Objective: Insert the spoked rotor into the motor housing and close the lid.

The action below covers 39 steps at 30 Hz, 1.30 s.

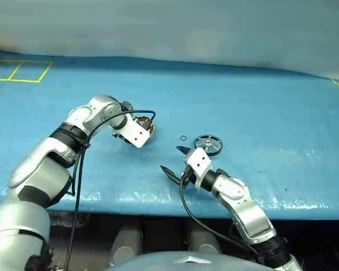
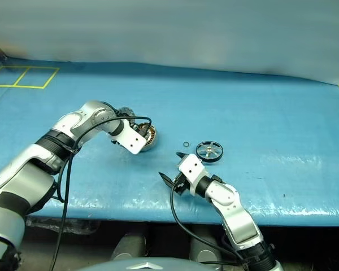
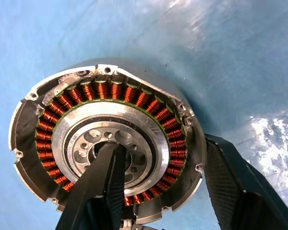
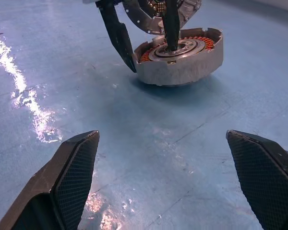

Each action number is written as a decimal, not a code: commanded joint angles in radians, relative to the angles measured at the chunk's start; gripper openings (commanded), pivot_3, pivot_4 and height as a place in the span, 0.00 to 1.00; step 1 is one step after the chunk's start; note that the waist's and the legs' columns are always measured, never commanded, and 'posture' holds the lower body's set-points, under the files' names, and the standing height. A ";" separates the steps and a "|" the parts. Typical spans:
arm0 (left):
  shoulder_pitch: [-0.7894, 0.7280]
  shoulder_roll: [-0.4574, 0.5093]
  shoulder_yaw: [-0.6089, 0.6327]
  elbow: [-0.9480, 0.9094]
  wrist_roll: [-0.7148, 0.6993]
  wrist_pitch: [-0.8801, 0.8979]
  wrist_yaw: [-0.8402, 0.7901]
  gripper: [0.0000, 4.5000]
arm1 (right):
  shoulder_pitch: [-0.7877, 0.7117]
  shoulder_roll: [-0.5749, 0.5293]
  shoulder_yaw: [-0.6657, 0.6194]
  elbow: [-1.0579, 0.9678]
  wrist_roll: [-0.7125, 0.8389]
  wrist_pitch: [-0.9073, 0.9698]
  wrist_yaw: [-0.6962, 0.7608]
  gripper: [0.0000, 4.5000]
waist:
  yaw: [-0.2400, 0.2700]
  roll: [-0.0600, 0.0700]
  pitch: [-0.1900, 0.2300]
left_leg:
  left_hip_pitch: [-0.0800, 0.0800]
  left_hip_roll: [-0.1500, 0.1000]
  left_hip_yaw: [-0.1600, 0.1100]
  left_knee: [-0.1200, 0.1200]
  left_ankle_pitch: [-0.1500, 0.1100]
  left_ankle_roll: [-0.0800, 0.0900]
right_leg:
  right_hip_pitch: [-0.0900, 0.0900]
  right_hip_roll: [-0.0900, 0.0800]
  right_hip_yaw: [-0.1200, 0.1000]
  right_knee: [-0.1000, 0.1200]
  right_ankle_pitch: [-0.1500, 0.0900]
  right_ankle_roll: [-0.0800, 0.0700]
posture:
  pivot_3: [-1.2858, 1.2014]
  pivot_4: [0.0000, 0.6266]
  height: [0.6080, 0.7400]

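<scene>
Left gripper (image 4: 144, 45) jaws are gripping the motor housing (image 3: 105, 143), one finger (image 3: 103, 187) inside the silver hub, the other outside the wall; the housing is held slightly tilted just above the blue counter (image 1: 260, 101), windings facing up. Right gripper (image 1: 174, 161) jaws are standing wide apart, holding nothing, near the counter's front edge. The spoked rotor (image 1: 208, 144) is lying just beyond it, a small black ring (image 1: 183, 138) beside.
</scene>
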 commanded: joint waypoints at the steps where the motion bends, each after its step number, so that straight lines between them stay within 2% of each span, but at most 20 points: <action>1: -0.054 -0.004 0.014 -0.054 0.027 -0.240 0.055 0.48 | 0.032 -0.009 -0.016 -0.077 0.017 0.022 -0.008 1.00 | 0.002 0.000 0.000 | -0.003 0.000 0.000 0.001 0.000 0.000 | -0.002 0.000 0.000 0.000 0.000 0.000 | 0.52 0.24 1.00; 8: -0.105 -0.020 -0.043 -0.020 0.202 -0.504 0.152 0.48 | 0.050 -0.020 -0.035 -0.108 0.011 0.045 -0.023 1.00 | 0.003 0.000 0.000 | -0.003 -0.001 0.001 0.003 0.000 0.000 | -0.002 0.000 0.001 0.000 0.000 0.000 | 0.52 0.24 1.00; 14: -0.158 -0.038 -0.087 0.052 0.346 -0.623 0.255 0.48 | 0.071 -0.024 -0.040 -0.129 0.008 0.051 -0.043 1.00 | 0.004 -0.001 0.000 | -0.004 -0.001 0.001 0.003 0.000 0.000 | -0.002 0.000 0.001 0.000 0.000 0.000 | 0.52 0.24 1.00; 22: -0.152 -0.047 -0.105 0.051 0.348 -0.718 0.292 0.48 | 0.077 -0.017 -0.028 -0.124 -0.004 0.047 -0.064 1.00 | 0.003 -0.001 0.000 | -0.004 -0.001 0.001 0.003 0.000 0.000 | -0.002 -0.001 0.001 0.000 0.001 0.001 | 0.52 0.24 1.00; 29: -0.152 -0.040 -0.104 0.040 0.323 -0.704 0.250 0.48 | 0.053 -0.006 -0.019 -0.106 -0.008 0.040 -0.067 1.00 | 0.002 -0.001 0.000 | -0.003 -0.001 0.001 0.004 0.000 0.000 | -0.002 0.000 0.001 0.002 0.000 0.001 | 0.52 0.24 1.00; 35: -0.115 -0.024 -0.099 -0.008 0.213 -0.635 0.137 0.88 | 0.038 0.002 -0.012 -0.096 -0.001 0.031 -0.061 1.00 | 0.001 0.000 0.000 | -0.003 -0.001 0.001 0.004 0.000 0.000 | -0.002 0.000 0.001 0.002 0.000 0.000 | 0.52 0.24 1.00; 39: -0.086 -0.004 -0.088 -0.071 0.122 -0.593 0.075 0.88 | 0.033 0.007 -0.008 -0.089 -0.001 0.026 -0.059 1.00 | -0.003 0.000 0.000 | -0.003 -0.001 0.000 0.004 0.000 0.000 | -0.002 0.000 0.001 0.003 0.000 -0.001 | 0.52 0.24 1.00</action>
